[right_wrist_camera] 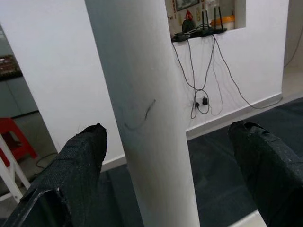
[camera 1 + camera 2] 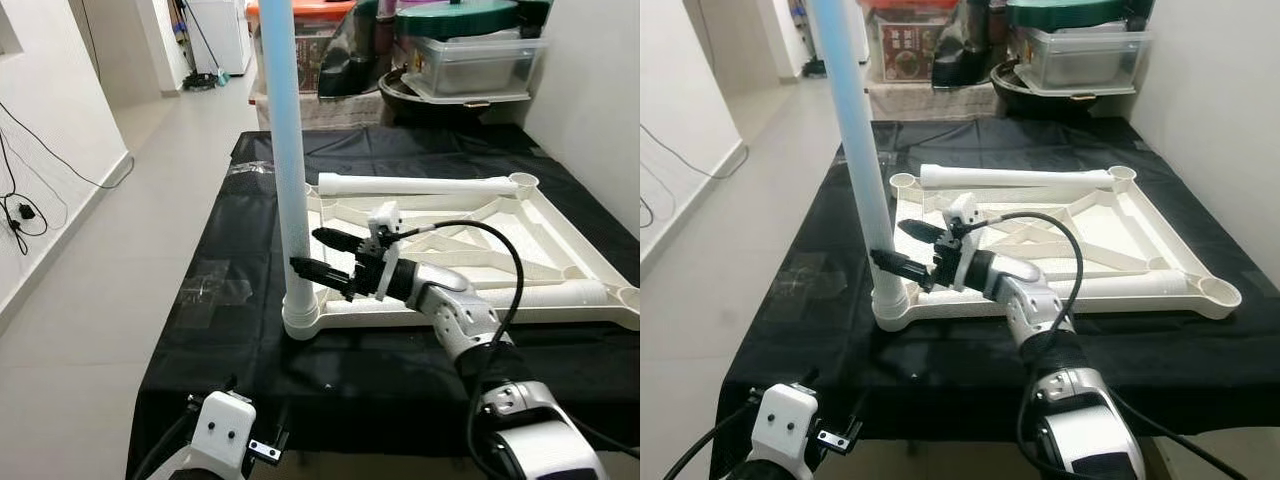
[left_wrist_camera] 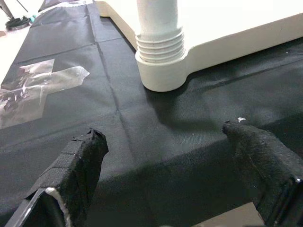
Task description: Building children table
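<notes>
1. The upright table leg (image 2: 289,170) is standing in the corner socket of the upturned tabletop (image 2: 560,235).
2. The right tool (image 2: 318,252) is gaping wide around it.
3. The left tool (image 3: 165,156), also wide, is hanging low before the counter (image 2: 210,330).

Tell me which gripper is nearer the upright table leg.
Right. The right gripper has its open fingers at the upright leg, not clamping it; the left gripper hangs low at the black cloth's near edge.

White upright table leg (image 1: 149,118) between two spread black fingers (image 1: 78,163) of right gripper (image 1: 168,151); white wall, dangling cables (image 1: 201,90) behind.
</notes>
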Motion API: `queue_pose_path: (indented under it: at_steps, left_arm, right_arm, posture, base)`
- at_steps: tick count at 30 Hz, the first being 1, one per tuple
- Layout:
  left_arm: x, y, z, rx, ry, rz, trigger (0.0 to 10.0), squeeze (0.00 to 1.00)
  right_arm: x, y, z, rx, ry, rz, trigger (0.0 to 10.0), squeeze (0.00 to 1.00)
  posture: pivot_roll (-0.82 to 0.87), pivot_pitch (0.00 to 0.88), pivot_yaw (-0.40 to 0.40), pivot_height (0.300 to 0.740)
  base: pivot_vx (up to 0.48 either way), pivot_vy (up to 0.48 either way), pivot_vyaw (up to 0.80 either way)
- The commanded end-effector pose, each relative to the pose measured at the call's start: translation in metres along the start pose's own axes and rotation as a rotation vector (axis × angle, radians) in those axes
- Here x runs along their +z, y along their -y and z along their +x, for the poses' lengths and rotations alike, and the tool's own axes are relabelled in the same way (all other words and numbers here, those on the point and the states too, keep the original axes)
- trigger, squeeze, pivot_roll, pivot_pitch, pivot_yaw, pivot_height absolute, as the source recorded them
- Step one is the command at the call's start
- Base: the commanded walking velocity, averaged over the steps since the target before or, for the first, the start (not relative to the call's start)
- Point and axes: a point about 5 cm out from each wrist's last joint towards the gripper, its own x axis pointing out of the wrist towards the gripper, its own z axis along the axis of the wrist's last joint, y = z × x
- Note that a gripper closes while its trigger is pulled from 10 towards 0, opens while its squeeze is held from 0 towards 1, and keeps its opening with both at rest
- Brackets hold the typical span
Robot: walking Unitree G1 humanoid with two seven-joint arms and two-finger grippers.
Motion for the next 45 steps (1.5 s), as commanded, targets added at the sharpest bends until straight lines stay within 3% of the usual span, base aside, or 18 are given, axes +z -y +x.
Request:
queue_pose_path:
  at_steps: [1,3,27,37,45]
  left_arm:
    - [0.001,0.000,-0.002,0.001,0.005,0.009,10.0,0.00]
    - [0.002,0.000,-0.002,0.003,0.007,0.012,10.0,0.00]
    - [0.002,0.002,-0.002,0.002,0.009,0.010,10.0,0.00]
    - [0.016,0.000,0.000,0.044,0.096,0.019,10.0,0.00]
    - [0.016,0.002,0.000,0.034,0.102,0.031,10.0,0.00]
  right_arm:
    - [0.000,-0.003,0.006,0.025,-0.009,-0.014,10.0,0.00]
    - [0.001,-0.006,0.014,0.053,-0.012,-0.032,10.0,0.00]
    - [0.004,-0.010,0.035,0.099,-0.026,-0.084,10.0,0.00]
    - [0.004,-0.013,0.048,0.107,-0.036,-0.088,10.0,0.00]
    - [0.000,-0.014,0.051,0.107,-0.056,-0.091,10.0,0.00]
  posture:
    - [0.02,0.068,-0.004,0.740]
    - [0.02,0.068,-0.004,0.740]
    - [0.03,0.075,-0.014,0.740]
    - [0.03,0.076,-0.024,0.740]
    - [0.03,0.073,-0.029,0.740]
  base:
    - [0.000,0.000,0.00]
    - [0.000,0.000,0.00]
    - [0.000,0.000,0.00]
    - [0.000,0.000,0.00]
    - [0.000,0.000,0.00]
